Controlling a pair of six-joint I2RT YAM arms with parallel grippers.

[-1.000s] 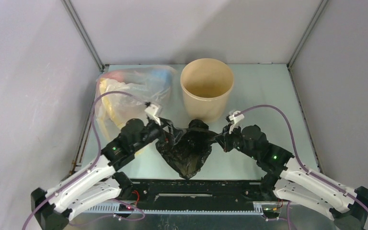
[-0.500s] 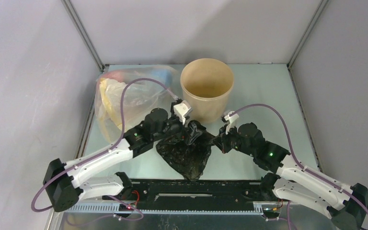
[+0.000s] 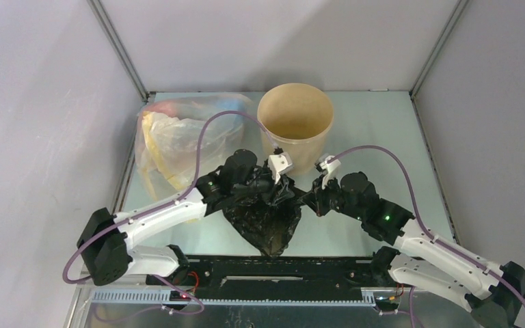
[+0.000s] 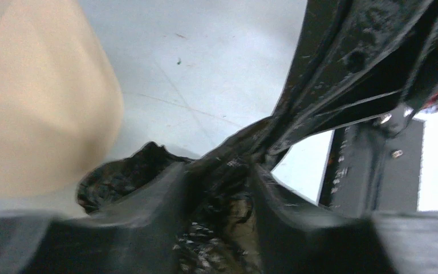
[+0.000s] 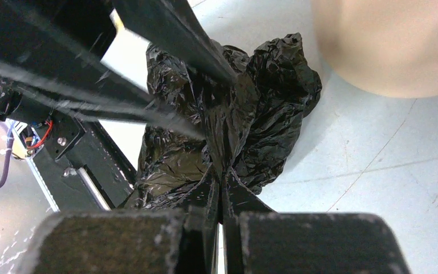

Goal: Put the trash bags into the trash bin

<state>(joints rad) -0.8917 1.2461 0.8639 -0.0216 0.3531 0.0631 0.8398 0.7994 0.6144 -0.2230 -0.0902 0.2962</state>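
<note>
The trash bag (image 3: pixel 266 219), glossy black and crinkled, lies on the table just in front of the trash bin (image 3: pixel 294 152), a tan bucket standing upright. My left gripper (image 3: pixel 277 184) is on the bag's top middle. In the left wrist view, bunched black plastic (image 4: pixel 222 228) fills the gap at my left gripper (image 4: pixel 219 165), and the bin's wall (image 4: pixel 40 103) is close on the left. My right gripper (image 3: pixel 311 197) is shut on the bag's upper right corner. The right wrist view shows my right gripper (image 5: pixel 221 171) pinching a fold of the bag (image 5: pixel 262 97), with the bin (image 5: pixel 388 40) beyond.
A translucent clear bag (image 3: pixel 178 133) with yellow, red and blue tints lies at the back left, beside the bin. A black rail (image 3: pixel 273 270) runs along the near edge. Grey enclosure walls close in on three sides.
My left arm has swung right from the bag's left edge to its top middle, and its jaws have closed in on the plastic. The right arm has hardly moved.
</note>
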